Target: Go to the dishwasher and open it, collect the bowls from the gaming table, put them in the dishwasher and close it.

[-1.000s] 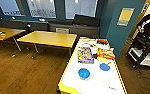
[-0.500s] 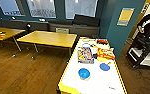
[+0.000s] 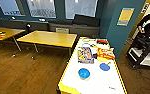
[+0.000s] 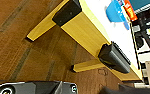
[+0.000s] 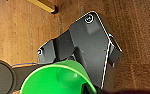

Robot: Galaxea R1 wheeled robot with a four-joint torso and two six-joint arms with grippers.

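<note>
Right tool [image 5: 73, 85] still holds green bowl [image 5: 58, 78]; view unchanged.

From here nothing reads: the yellow wall sign [image 3: 125, 16] is a blur, and the print on the boxes [image 3: 85, 55] on the desk [image 3: 96, 82] can't be made out.

office break room: yellow tables [image 3: 49, 38], board games [image 3: 85, 55].

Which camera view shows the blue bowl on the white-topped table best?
The head view: the blue bowl sits whole and upright on the gaming table, near its front end. The left wrist view catches it side-on at the table's edge. The right wrist view shows a green bowl instead.
</note>
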